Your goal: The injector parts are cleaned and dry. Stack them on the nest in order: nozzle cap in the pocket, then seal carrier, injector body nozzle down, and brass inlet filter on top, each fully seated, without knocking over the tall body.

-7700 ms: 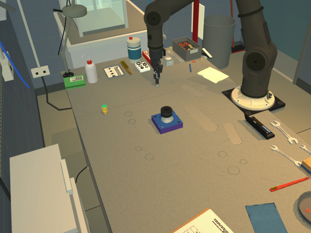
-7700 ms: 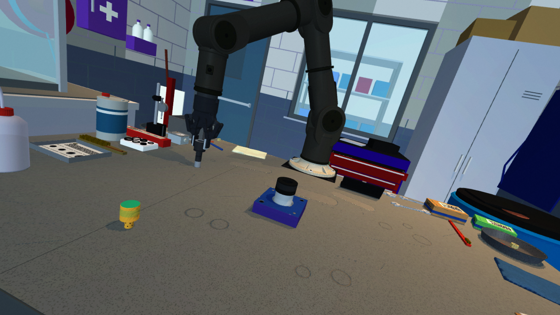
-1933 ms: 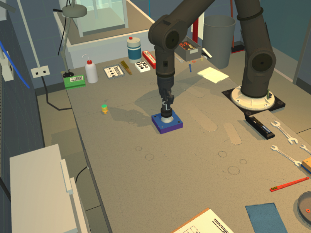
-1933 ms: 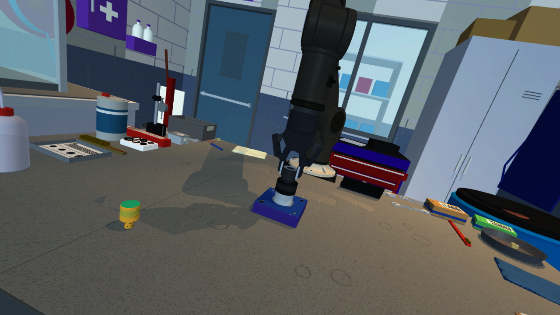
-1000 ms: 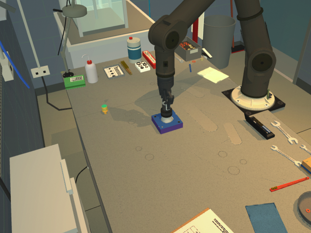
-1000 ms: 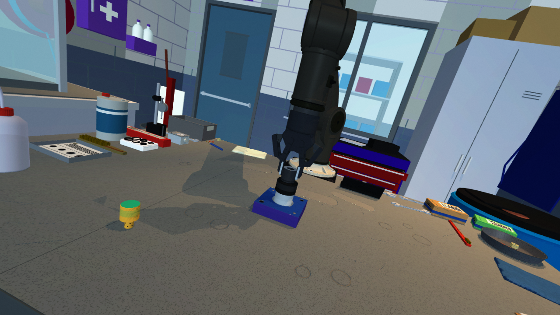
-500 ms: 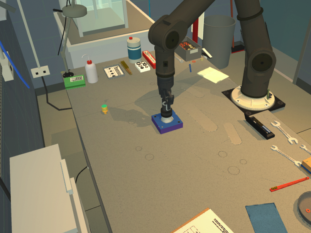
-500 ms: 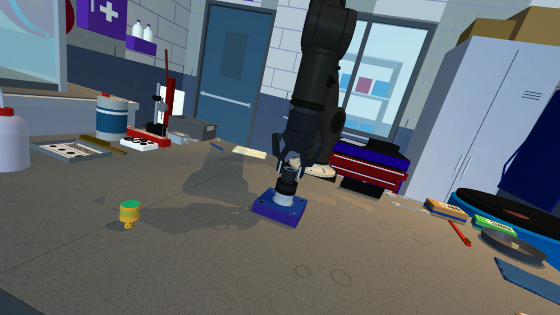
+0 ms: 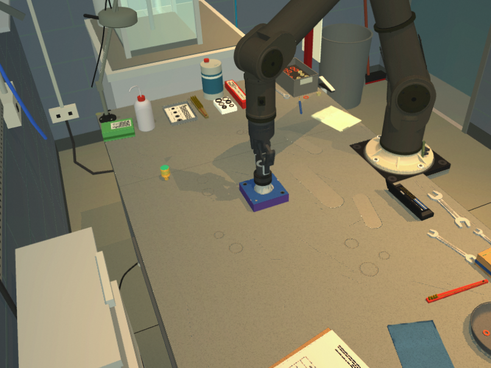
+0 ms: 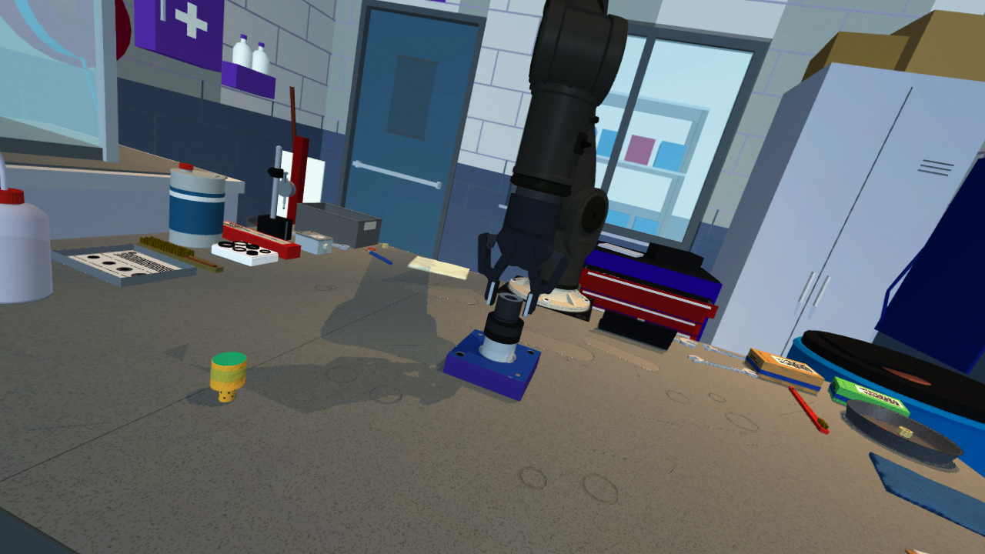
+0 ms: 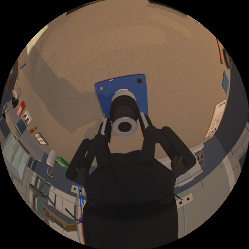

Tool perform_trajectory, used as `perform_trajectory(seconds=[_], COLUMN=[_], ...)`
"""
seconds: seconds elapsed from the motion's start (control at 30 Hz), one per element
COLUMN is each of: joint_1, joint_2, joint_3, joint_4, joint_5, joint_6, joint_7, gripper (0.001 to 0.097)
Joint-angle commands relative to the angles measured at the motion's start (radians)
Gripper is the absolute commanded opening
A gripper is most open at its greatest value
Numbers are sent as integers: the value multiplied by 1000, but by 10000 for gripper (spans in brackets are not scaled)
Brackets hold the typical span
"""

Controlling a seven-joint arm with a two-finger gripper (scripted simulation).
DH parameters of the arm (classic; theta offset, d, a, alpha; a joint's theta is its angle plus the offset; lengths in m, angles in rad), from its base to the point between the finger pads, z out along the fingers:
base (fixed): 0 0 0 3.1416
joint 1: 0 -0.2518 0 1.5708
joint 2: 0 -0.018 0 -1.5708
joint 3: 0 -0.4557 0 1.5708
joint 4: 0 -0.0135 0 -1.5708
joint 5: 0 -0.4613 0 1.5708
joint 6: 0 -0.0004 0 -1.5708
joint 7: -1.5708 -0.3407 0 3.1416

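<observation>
The dark injector body [image 10: 507, 313] stands upright on the stack in the blue nest [image 9: 263, 193] at mid-bench. A pale ring of a lower part [image 10: 497, 348] shows beneath it at the pocket. My gripper [image 10: 510, 302] is straight above, its fingers to either side of the body's top end [image 11: 124, 126], and it is open and holds nothing. The body's open bore faces up in the wrist camera. The brass inlet filter [image 9: 165, 171] with a green top stands alone on the bench, well to the left of the nest [image 10: 492, 364].
My arm's base [image 9: 400, 156] is bolted to the bench on the right. Bottles, trays and a canister [image 9: 211, 78] line the far edge. Wrenches [image 9: 449, 208], a red tool [image 9: 455, 291], a blue cloth [image 9: 420, 345] and papers lie to the right and near side.
</observation>
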Motion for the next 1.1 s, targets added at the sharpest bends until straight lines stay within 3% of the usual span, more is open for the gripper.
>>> perform_trajectory(seconds=[0.0, 0.27, 0.77, 1.07], joint_1=[0, 5, 34, 36], joint_2=[-1, -13, -94, -99], joint_3=[0, -5, -28, -29], joint_4=[-1, -11, -114, -124], joint_5=[0, -10, -77, -81], joint_6=[0, 20, 183, 197], joint_7=[0, 8, 61, 65], gripper=[580, 580, 580, 580])
